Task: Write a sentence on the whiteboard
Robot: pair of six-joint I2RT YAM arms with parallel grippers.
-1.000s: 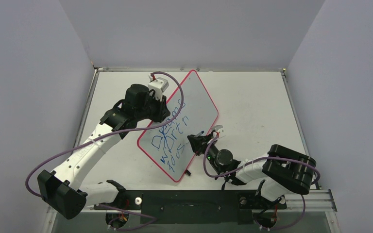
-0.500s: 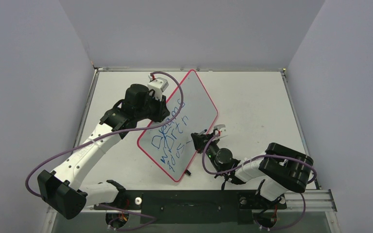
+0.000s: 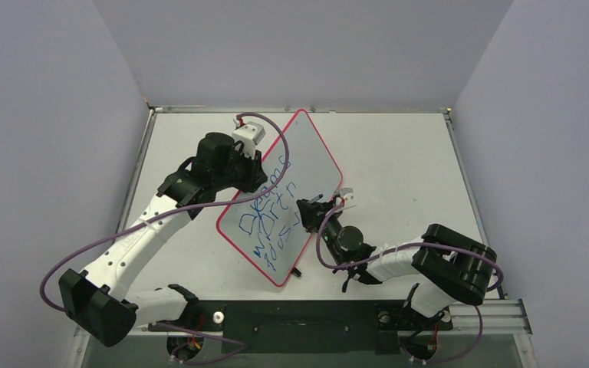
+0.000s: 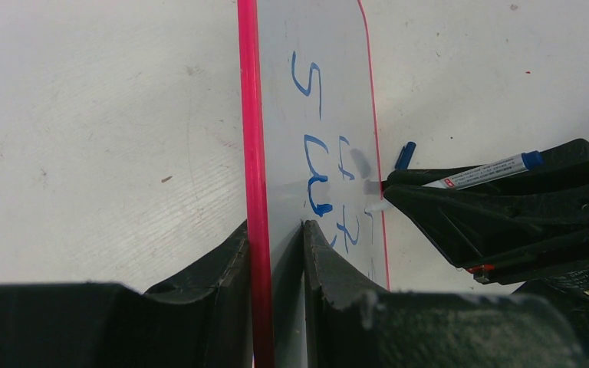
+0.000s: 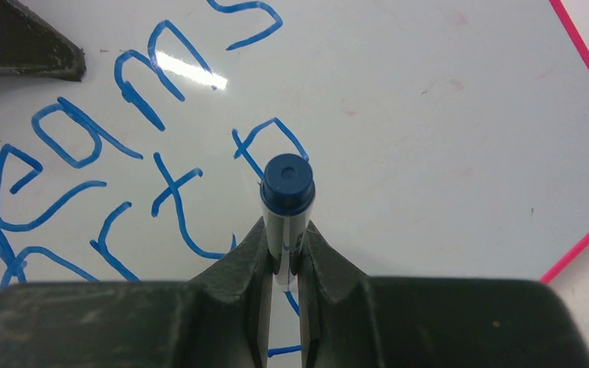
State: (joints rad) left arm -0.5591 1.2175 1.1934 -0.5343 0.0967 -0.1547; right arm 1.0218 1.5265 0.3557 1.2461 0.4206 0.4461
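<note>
Reading off the top view: the sentence (image 3: 272, 218), a blue handwritten marker scrawl, runs in three uneven lines. "Dreams" is on top and "worth" below it. The third line is short and hard to make out.

It sits on the large white rectangular whiteboard with the thin red-pink rim (image 3: 314, 157). The board is on the white table (image 3: 399, 153), between the two arms, tilted with its written face toward the right arm.

Left gripper (image 4: 276, 230): fingers clamped on either side of the board's red rim, steadying it.

Right gripper (image 5: 285, 230): closed on a blue-capped white marker pen (image 5: 287, 192), which points at the board. In the left wrist view the tip touches, or all but touches, the face near the far rim.

Progress (judgement): most of the sentence appears written. The right half of the board is bare. What remains is probably the end of the third line, though the pictures do not show the intended wording.

Compared with a second ago:
- The right gripper has moved slightly up, staying by the board's edge near the end of the written lines.
- The right arm's elbow has come slightly left.
- The board's right corner has shifted a touch.
- The left arm is unchanged.
- No new stroke can be confirmed, since the gripper covers that spot.
</note>
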